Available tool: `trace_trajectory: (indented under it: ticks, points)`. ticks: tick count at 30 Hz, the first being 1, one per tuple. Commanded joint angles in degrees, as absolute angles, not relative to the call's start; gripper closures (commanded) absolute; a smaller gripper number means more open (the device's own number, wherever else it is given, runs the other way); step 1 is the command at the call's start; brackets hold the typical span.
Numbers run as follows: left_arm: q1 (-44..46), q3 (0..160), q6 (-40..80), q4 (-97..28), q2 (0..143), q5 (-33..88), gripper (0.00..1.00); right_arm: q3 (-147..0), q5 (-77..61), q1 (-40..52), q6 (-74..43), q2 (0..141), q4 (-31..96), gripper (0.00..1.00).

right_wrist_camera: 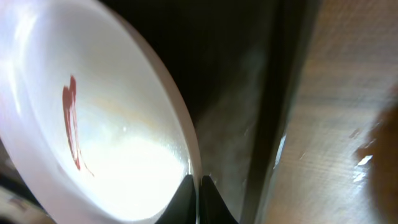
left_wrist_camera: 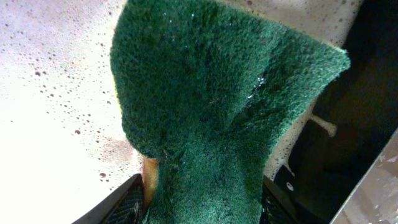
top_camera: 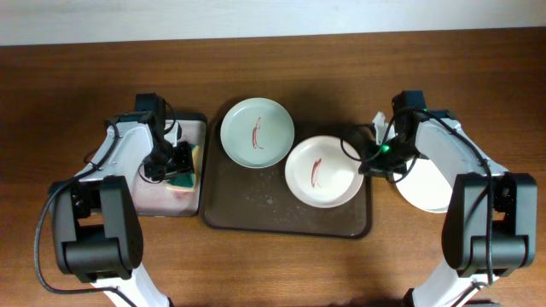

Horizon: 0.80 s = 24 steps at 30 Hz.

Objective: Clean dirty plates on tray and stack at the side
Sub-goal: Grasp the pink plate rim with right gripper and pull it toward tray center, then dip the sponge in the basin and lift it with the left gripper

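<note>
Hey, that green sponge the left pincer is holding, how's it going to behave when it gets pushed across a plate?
Probably floppy: the green sponge bulges and folds where the left pincer squeezes it. Its droplets suggest it's wet, so it may drip. The coarse face should drag, so the white plate pinched by the right pincer could shift.

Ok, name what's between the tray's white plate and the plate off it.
Overhead: the right gripper, shut on the white plate's rim, and the tray's right rim.
</note>
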<state>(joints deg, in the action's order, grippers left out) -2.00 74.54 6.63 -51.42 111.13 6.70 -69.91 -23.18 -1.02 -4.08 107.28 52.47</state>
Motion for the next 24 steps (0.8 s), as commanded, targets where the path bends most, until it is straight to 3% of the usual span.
trace_trajectory:
  ticks: [1,4,7,10,12,16,24]
  points:
    - [-1.96,75.05,6.37,-51.00,110.83,6.85,0.45,-70.06,-26.17,1.15,-3.88,105.80,54.50,0.96]
    - [-1.96,75.05,6.37,-50.26,110.89,6.83,0.50,-69.52,-24.64,3.60,-3.88,105.91,54.48,0.96]
    - [-1.96,75.05,6.37,-50.00,110.93,6.83,0.64,-68.79,-20.18,5.74,-4.32,106.06,54.43,0.96]
    - [-1.96,75.05,6.37,-50.02,111.63,6.83,0.65,-68.31,-17.28,7.16,-5.28,106.28,54.41,0.96]
    - [-1.96,74.98,6.37,-50.13,112.77,6.87,0.72,-68.25,-17.10,7.53,-5.41,106.28,54.41,0.96]
    - [-1.87,74.96,6.37,-50.17,114.10,6.83,1.00,-68.25,-17.08,7.53,-5.39,106.28,54.43,0.94]
    - [-2.46,77.65,6.37,-53.54,113.47,9.34,1.00,-68.25,-17.08,7.53,-5.37,106.28,54.17,0.81]
